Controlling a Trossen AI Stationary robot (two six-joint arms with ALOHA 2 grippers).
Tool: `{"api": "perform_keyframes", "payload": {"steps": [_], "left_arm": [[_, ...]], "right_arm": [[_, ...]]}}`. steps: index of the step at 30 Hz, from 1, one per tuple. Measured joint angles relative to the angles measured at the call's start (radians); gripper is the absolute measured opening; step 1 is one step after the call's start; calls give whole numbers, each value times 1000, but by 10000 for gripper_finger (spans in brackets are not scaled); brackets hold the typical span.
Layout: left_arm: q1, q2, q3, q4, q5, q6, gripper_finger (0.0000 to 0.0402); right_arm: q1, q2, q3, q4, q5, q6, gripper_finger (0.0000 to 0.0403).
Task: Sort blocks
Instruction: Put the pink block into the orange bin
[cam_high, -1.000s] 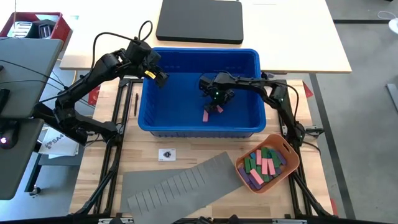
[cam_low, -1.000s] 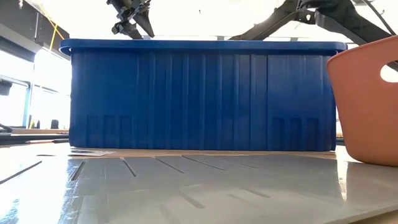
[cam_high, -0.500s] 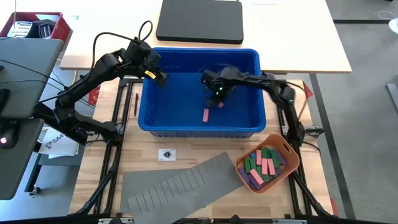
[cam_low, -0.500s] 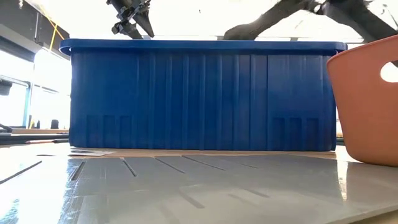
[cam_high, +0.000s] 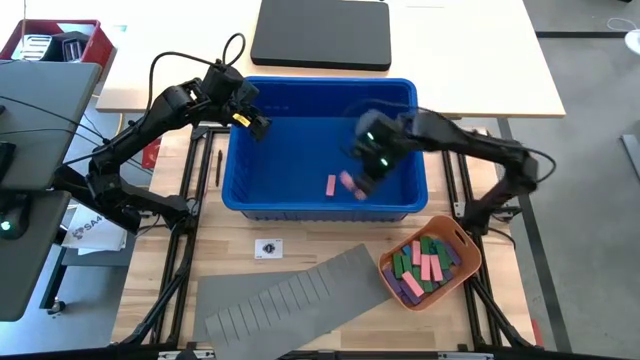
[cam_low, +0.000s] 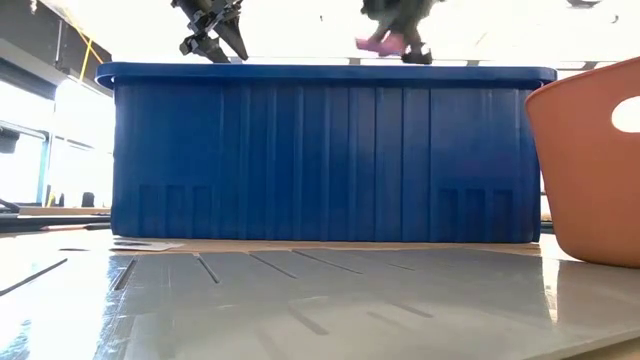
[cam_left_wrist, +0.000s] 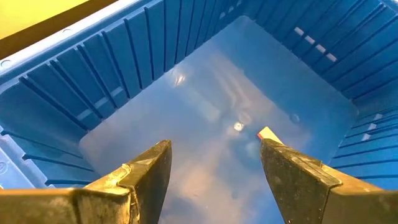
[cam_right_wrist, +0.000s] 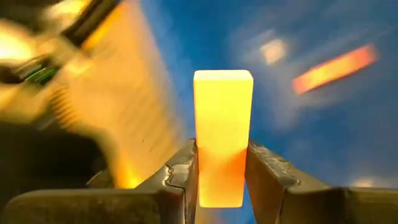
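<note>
Right gripper (cam_high: 356, 180) now raised above the blue bin (cam_high: 400, 95), clamped on a pink block (cam_right_wrist: 222, 155). Second pink block (cam_high: 330, 185) left on bin floor. Left gripper (cam_left_wrist: 214, 168) unmoved, spread wide, empty.

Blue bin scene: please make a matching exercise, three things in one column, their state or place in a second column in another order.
1. right tool
2. left tool
3. pink block left behind

A. lies on the floor of the blue bin
B. shut on a pink block, above the bin's rim
C. open, empty, at the bin's left wall

Pairs: 1-B, 2-C, 3-A
</note>
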Motion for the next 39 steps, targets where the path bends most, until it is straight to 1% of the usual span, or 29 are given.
{"api": "perform_keyframes", "payload": {"steps": [1, 3, 5, 9, 11, 14, 18, 20, 23, 25, 29, 31, 36, 39], "left_arm": [[0, 0, 0, 0, 0, 0, 238], [0, 0, 0, 0, 0, 0, 238], [0, 0, 0, 0, 0, 0, 238], [0, 0, 0, 0, 0, 0, 238], [0, 0, 0, 0, 0, 0, 238], [0, 0, 0, 0, 0, 0, 238], [0, 0, 0, 0, 0, 0, 238], [0, 0, 0, 0, 0, 0, 238], [0, 0, 0, 0, 0, 0, 238], [0, 0, 0, 0, 0, 0, 238], [0, 0, 0, 0, 0, 0, 238], [0, 0, 0, 0, -1, 0, 238], [0, 0, 0, 2, -2, 0, 238], [0, 0, 0, 2, -2, 0, 238]], "right_arm": [[23, -37, -41, 1, -58, 21, 91], [65, -113, -143, 0, -138, 95, 91], [116, -191, -263, 2, -184, 193, 91], [246, -362, -472, 49, -254, 459, 91], [320, -443, -550, 80, -269, 593, 91], [430, -546, -648, 131, -261, 782, 91], [566, -646, -763, 156, -258, 977, 91], [617, -677, -821, 153, -253, 1048, 91], [662, -697, -900, 154, -201, 1142, 91], [672, -698, -948, 155, -173, 1192, 91], [672, -690, -1031, 157, -170, 1299, 92], [672, -690, -1054, 148, -170, 1369, 109], [672, -690, -1039, 119, -142, 1478, 179], [670, -690, -983, 111, -108, 1500, 195]]}}
